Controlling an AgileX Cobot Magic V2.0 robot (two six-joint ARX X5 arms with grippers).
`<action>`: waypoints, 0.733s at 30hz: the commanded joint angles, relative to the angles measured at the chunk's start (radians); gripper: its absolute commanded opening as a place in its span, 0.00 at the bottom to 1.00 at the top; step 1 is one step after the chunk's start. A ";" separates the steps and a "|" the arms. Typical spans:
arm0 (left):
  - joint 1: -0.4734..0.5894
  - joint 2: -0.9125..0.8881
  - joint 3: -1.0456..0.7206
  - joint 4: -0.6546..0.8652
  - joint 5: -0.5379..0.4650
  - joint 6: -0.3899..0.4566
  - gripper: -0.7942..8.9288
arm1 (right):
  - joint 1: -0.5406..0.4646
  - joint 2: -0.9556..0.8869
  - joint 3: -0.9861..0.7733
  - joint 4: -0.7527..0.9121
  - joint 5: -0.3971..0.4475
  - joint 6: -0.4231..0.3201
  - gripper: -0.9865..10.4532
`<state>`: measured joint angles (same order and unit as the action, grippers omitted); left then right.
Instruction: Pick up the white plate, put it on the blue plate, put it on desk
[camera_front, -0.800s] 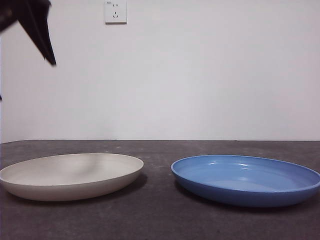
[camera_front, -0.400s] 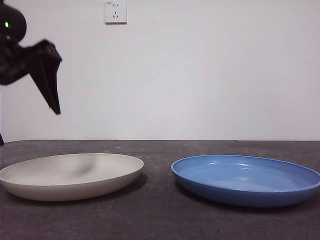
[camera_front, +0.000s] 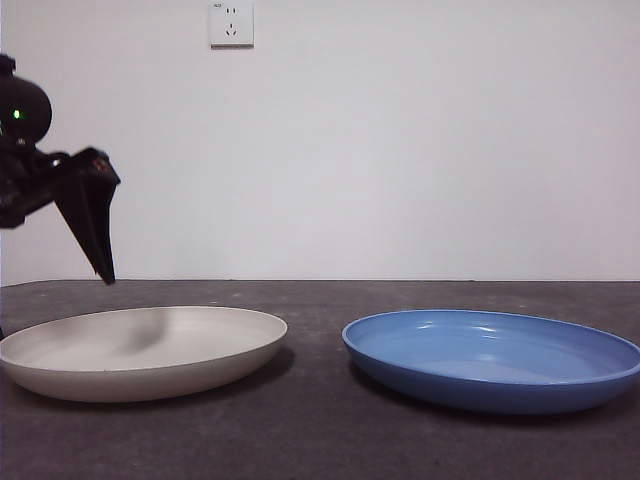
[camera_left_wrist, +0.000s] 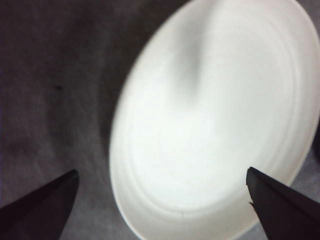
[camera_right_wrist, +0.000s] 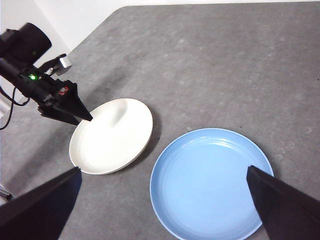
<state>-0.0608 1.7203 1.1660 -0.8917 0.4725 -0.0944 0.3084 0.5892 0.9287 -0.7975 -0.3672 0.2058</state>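
The white plate (camera_front: 140, 350) lies on the left of the desk (camera_front: 320, 430), and the blue plate (camera_front: 490, 355) lies on the right, a small gap apart. My left gripper (camera_front: 105, 275) hangs just above the white plate's left rear rim. In the left wrist view its jaws are open (camera_left_wrist: 161, 171), wide apart over the white plate (camera_left_wrist: 215, 115), holding nothing. The right wrist view looks down from high on the white plate (camera_right_wrist: 112, 137), the blue plate (camera_right_wrist: 210, 185) and the left gripper (camera_right_wrist: 85, 117). My right gripper (camera_right_wrist: 163, 169) is open and empty, well above the desk.
A white wall with a socket (camera_front: 231, 23) stands behind the desk's far edge. Black cables (camera_right_wrist: 10, 107) trail from the left arm past the desk's left corner. Bare desk (camera_right_wrist: 225, 65) stretches beyond both plates.
The left gripper has come down from the top left corner to just above the white plate's left rim. Both plates have stayed where they were.
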 joint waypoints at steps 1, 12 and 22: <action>-0.002 0.048 0.015 0.010 0.039 0.013 0.79 | 0.003 0.002 0.020 0.005 -0.002 -0.008 0.62; -0.003 0.134 0.015 0.029 0.051 0.012 0.73 | 0.003 0.003 0.020 0.005 0.001 -0.008 0.62; 0.000 0.143 0.015 0.024 -0.016 0.011 0.19 | 0.003 0.003 0.020 0.005 0.001 -0.008 0.62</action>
<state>-0.0593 1.8339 1.1774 -0.8673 0.4675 -0.0940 0.3084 0.5892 0.9287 -0.7975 -0.3664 0.2054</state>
